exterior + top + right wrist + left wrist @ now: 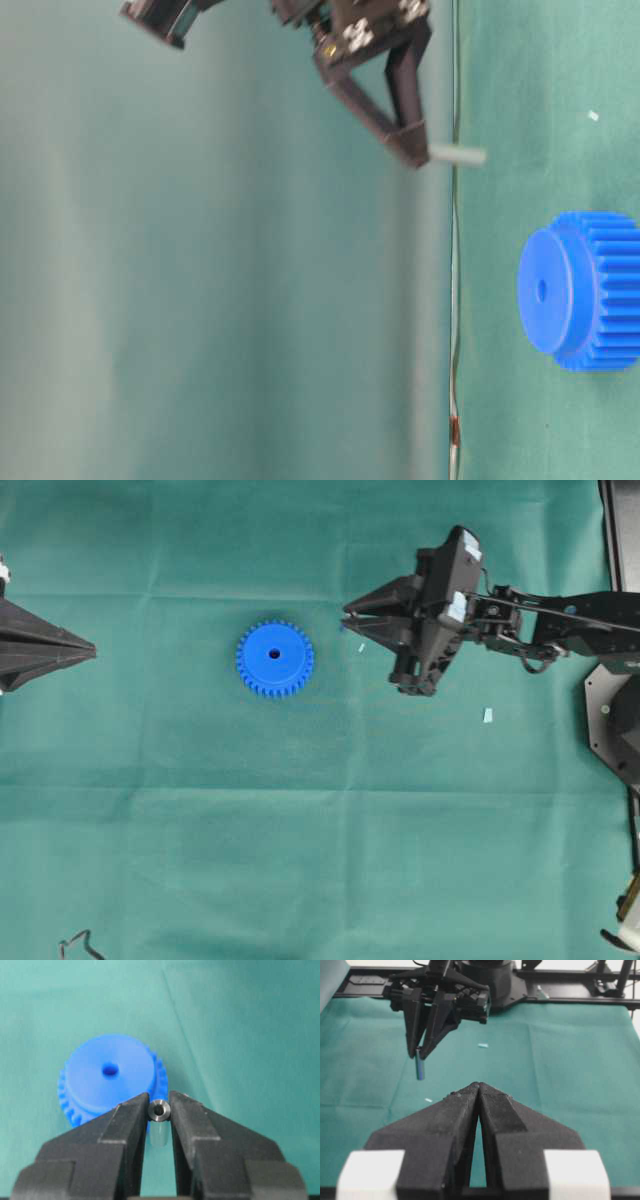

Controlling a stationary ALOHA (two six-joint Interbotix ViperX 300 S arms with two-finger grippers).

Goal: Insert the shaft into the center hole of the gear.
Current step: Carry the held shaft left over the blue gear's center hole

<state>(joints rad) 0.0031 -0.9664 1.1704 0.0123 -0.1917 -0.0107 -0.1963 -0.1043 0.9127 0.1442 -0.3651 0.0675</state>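
A green cloth (pixel 200 860) covers the whole work surface; black frame rails border its far edge in the left wrist view.

One gear (pixel 275 659) lies flat on the cloth. It is bright blue plastic, round, with small teeth around the rim and a raised flat hub. One center hole (pixel 274 654), small and dark, sits in the middle of the hub face.

One shaft (pixel 159 1110) is present: a short silvery-grey metal pin whose end face shows a small dark recess. The right gripper (pixel 346 617) pinches it between the two fingertips (pixel 134 1110), and the pin hangs below the tips, clear of the cloth. The gear lies beyond the fingertips, apart from them, nothing touching it.

The left gripper (pixel 479 1086) has its two fingers pressed together at the tips and holds nothing. It sits well apart from the gear, on the side opposite the right gripper.

Two small pale scraps lie on the cloth: one (pixel 361 648) just beside the right fingers, one (pixel 488 715) nearer the right arm's base.
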